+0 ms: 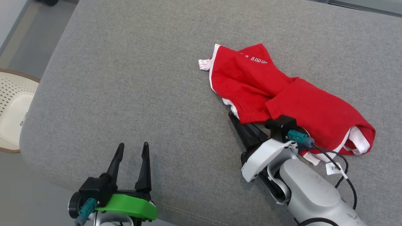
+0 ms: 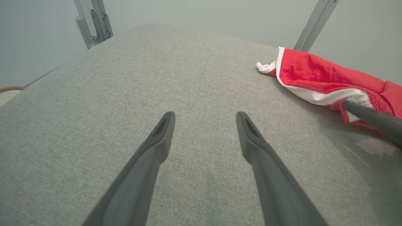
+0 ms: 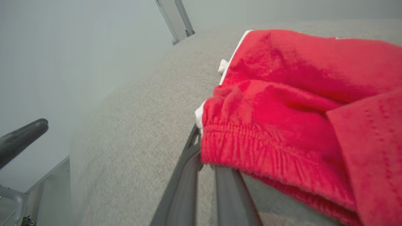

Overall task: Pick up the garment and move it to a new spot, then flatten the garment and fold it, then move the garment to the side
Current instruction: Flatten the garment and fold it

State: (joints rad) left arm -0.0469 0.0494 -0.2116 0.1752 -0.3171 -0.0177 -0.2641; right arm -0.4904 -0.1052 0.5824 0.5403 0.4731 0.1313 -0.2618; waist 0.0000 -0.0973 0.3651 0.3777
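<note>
Red garment (image 1: pixel 282 97) with white trim, crumpled and partly folded over itself, lying on grey fabric surface (image 1: pixel 125 94)

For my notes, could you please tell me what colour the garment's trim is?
White trim on the red garment; head view shows it best.

Splayed left hand (image 2: pixel 205 115), garment (image 2: pixel 314 72) beyond

Illegible lettering (image 1: pixel 253 58) on garment (image 1: pixel 292 103)
</note>
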